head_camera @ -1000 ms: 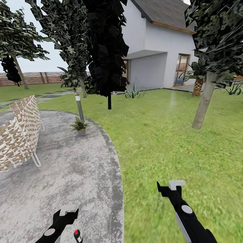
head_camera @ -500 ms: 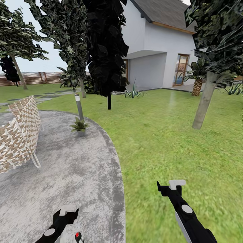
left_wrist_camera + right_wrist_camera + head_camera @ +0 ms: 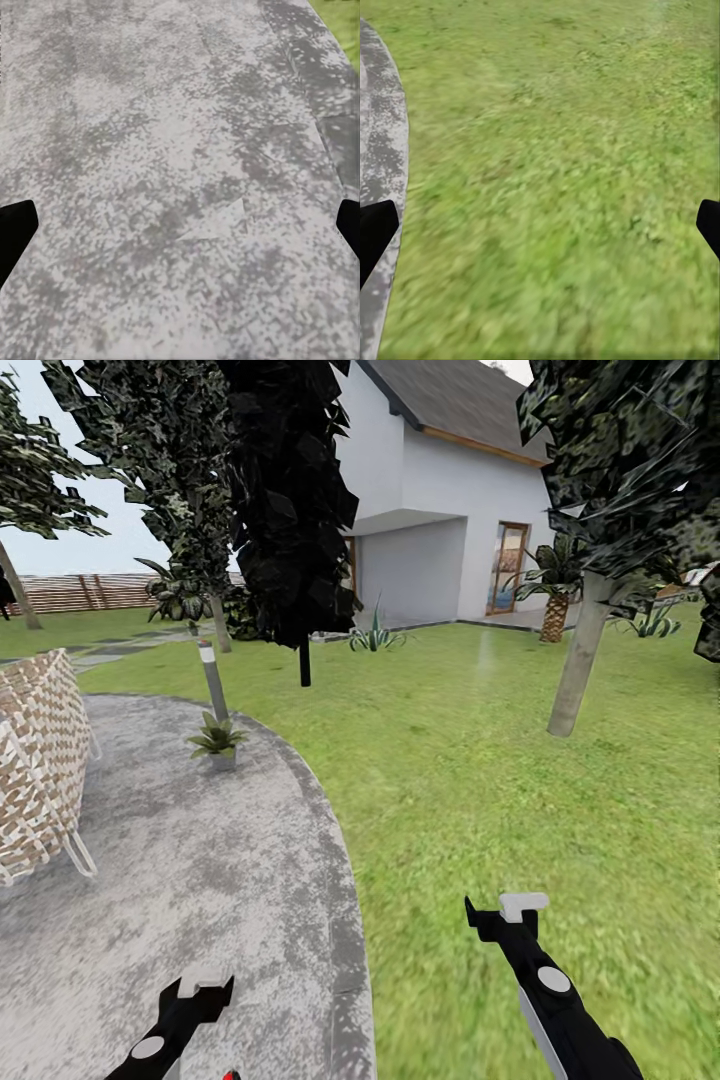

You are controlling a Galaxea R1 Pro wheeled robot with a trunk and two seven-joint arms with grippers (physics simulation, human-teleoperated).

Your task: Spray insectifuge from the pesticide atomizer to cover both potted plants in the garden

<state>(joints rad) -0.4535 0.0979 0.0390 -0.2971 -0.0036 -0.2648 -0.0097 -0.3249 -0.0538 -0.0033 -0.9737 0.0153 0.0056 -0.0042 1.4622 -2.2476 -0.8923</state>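
Observation:
One potted plant (image 3: 216, 738), a low green rosette, stands at the far rim of the round grey patio (image 3: 200, 880), beside a short lamp post (image 3: 211, 680). At the head view's bottom edge a red tip (image 3: 231, 1075) shows, probably the pesticide atomizer's top, just right of my left arm. My left gripper (image 3: 200, 985) hangs open over the paving, its dark fingertips (image 3: 15, 232) wide apart with nothing between them. My right gripper (image 3: 515, 910) is open over the lawn (image 3: 480, 760), and its fingertips (image 3: 376, 229) are also far apart.
A woven wicker chair (image 3: 35, 760) stands at the patio's left. A dark tree (image 3: 290, 510) and a pale tree trunk (image 3: 575, 660) rise from the grass ahead. Behind them are a white house (image 3: 440, 510), a palm (image 3: 553, 600) and a slatted fence (image 3: 80, 592).
The whole head view has shifted left, so the camera has turned right. The red-topped thing has slid down to the bottom edge. Both arms hold the same pose.

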